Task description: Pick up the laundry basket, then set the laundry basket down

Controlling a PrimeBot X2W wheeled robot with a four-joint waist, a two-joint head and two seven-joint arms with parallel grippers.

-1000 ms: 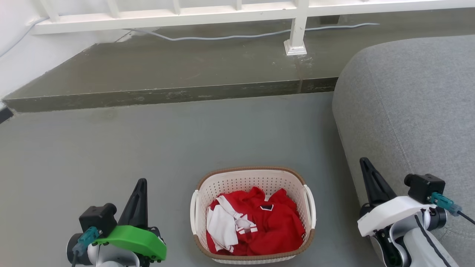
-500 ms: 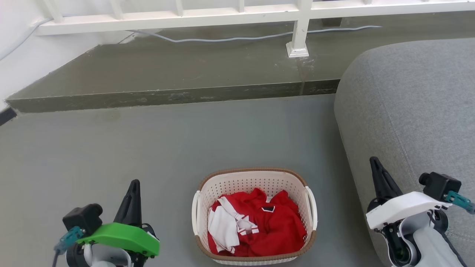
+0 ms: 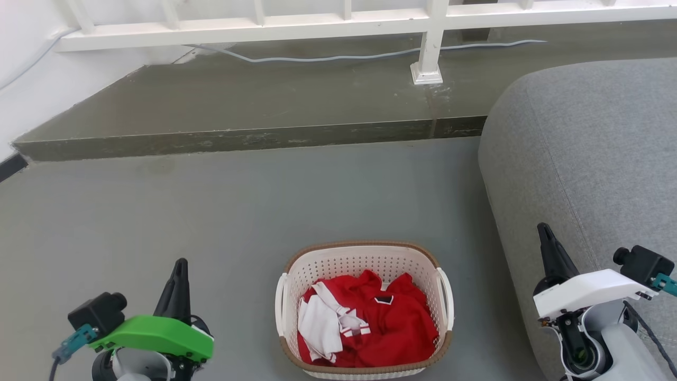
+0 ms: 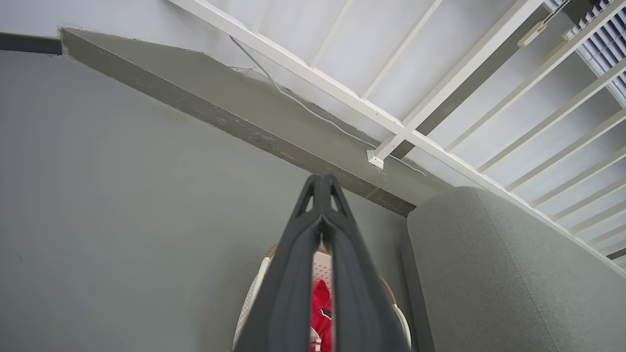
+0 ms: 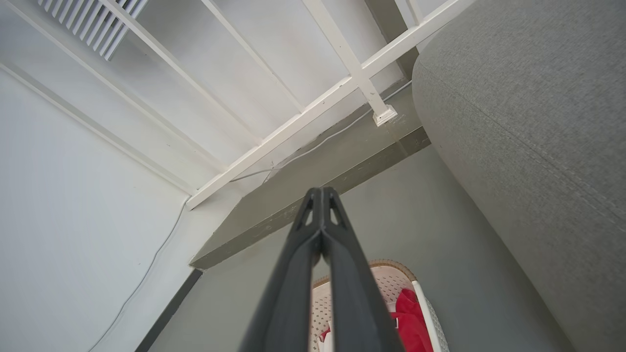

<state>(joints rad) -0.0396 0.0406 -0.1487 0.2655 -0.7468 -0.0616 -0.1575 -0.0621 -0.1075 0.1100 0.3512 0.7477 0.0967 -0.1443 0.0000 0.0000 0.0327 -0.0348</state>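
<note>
The laundry basket [image 3: 418, 260] stands on the grey floor at the bottom middle of the head view, cream with a brown rim and white loop handles, holding red and white clothes [image 3: 370, 323]. My left gripper [image 3: 180, 267] is shut and empty, well to the basket's left. My right gripper [image 3: 543, 231] is shut and empty, to the basket's right, in front of the sofa. In the left wrist view the shut left gripper [image 4: 321, 182] covers most of the laundry basket [image 4: 254, 293]. The right wrist view has the right gripper [image 5: 320, 194] shut above the laundry basket [image 5: 391, 271].
A grey sofa [image 3: 587, 153] rises close on the right of the basket. A raised concrete step [image 3: 238, 114] crosses the back, with a white railing [image 3: 338, 21], its post [image 3: 428, 53] and a cable [image 3: 328, 55] on it. Open floor [image 3: 211, 211] lies left and ahead.
Both grippers have drawn outward in the head view, away from the basket. The picture has also shifted slightly, so the camera moved. The basket stays on the floor.
</note>
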